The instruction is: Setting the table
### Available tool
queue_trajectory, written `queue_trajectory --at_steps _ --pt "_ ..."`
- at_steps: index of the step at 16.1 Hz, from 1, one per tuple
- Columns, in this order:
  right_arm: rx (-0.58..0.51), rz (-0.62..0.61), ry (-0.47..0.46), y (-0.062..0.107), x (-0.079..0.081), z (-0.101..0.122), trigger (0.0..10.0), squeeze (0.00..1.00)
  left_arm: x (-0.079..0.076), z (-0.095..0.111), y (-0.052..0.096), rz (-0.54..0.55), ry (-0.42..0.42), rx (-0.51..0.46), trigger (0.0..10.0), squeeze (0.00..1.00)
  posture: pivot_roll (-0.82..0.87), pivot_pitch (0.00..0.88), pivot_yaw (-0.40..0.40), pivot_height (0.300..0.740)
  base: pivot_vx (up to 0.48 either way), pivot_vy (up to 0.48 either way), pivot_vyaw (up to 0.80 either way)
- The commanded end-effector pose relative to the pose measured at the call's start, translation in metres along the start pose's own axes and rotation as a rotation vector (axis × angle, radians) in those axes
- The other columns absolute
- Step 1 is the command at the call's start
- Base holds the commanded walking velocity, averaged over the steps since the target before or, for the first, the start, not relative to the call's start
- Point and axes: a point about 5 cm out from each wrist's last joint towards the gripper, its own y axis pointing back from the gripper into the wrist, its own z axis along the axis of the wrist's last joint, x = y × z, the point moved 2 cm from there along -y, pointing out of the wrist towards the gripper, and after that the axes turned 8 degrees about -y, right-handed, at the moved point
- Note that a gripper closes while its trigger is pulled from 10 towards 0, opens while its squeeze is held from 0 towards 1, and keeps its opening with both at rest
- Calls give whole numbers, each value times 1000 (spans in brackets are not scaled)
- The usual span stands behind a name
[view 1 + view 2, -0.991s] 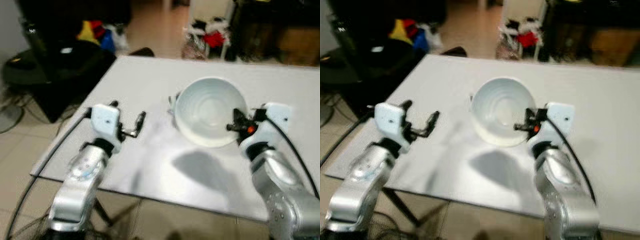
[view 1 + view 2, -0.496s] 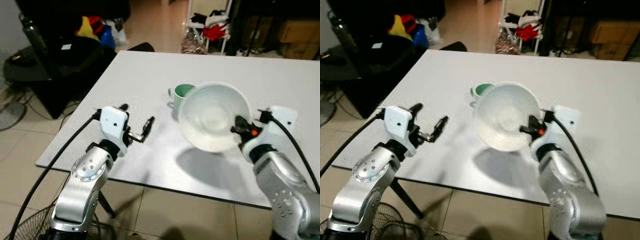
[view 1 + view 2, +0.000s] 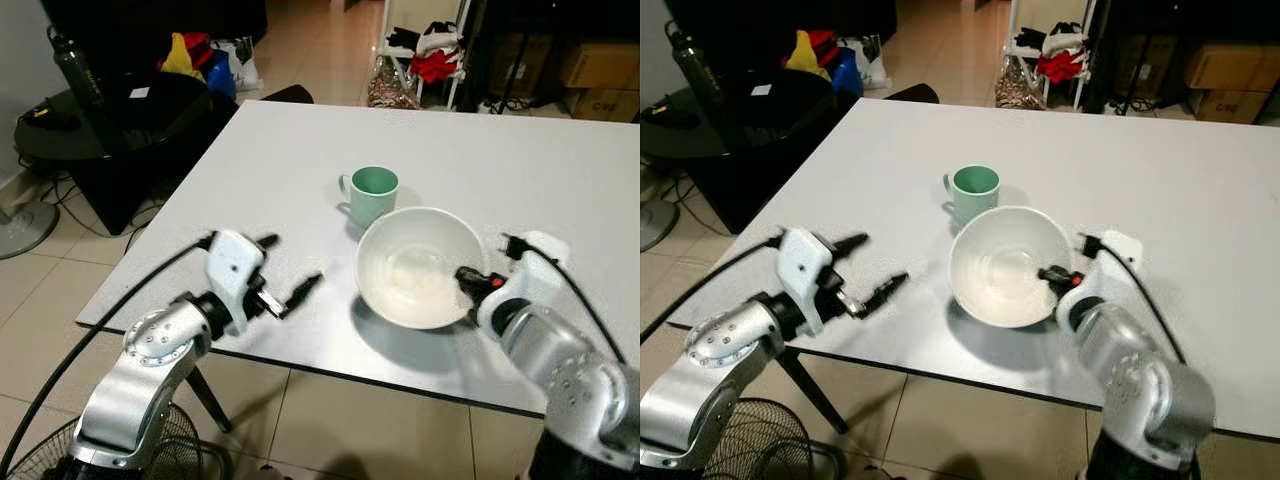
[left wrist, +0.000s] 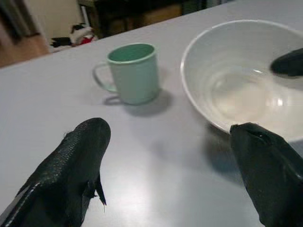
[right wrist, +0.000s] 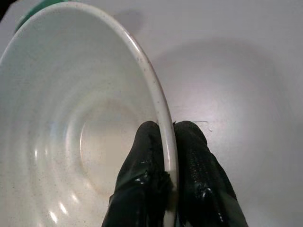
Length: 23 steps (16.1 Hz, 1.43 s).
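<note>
Bowl (image 3: 420, 268) sits low over the white table (image 3: 560, 170), its rim pinched by the right gripper (image 3: 468, 283), one black finger inside the wall and the other outside, pressed together on the thin edge; whether the base touches the tabletop cannot be told, though a shadow lies close under it. In the right wrist view the two fingers (image 5: 142, 189) clamp the rim from either side, with the ringed, speckled inside of the bowl spreading away beyond them. To the left of that gripper, past the bowl, the left gripper (image 3: 285, 283) hovers well above the near part of the table with its fingers spread wide and nothing between them; its wrist view looks between the parted fingertips (image 4: 71, 165) at the bowl's side and at a green mug (image 4: 132, 71). Beyond the right gripper and the bowl, the mug (image 3: 372, 194) stands upright just behind the bowl's far rim, handle turned to the robot's left. Farther off, past the table's far left corner, a dark round side table (image 3: 120, 110) carries a bottle (image 3: 75, 65), and bright clothes (image 3: 195, 50) lie on the floor.
</note>
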Motion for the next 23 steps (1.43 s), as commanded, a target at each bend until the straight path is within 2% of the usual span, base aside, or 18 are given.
queue_trajectory --at_steps 1,4,6,9,13,16,18,20,23 --pt "-1 23 -19 0 4 6 10000 0 -2 3 0 -20 -10 -1 10000 0 35 0 72 740 0 0 0" --pt "12 -17 -127 -12 -8 23 10000 0 -3 5 -2 -43 -7 -7 10000 0 35 0 72 740 0 0 0" --pt "30 -13 -168 -20 -12 31 10000 0 -6 5 -2 -61 -6 -8 10000 0 35 0 69 740 0 0 0" --pt "65 -16 -210 -28 -18 33 10000 0 -8 6 -3 -71 -6 -10 10000 0 39 0 63 740 0 0 0" --pt "95 -84 -277 -42 -33 40 10000 0 -9 7 -3 -78 -7 -10 10000 0 48 0 59 740 0 0 0" --pt "132 -130 -313 -38 -46 38 10000 0 -10 6 -2 -77 -8 -5 10000 0 49 0 63 740 0 0 0" --pt "130 -152 -341 -25 -57 40 10000 0 -9 8 -1 -73 -10 -8 10000 0 53 0 60 740 0 0 0" --pt "127 -201 -389 -9 -75 41 10000 0 -9 8 0 -76 -6 -7 10000 0 52 0 64 740 0 0 0" --pt "138 -254 -407 8 -89 32 10000 0 -13 7 1 -109 14 1 10000 0 42 0 72 740 0 0 0"
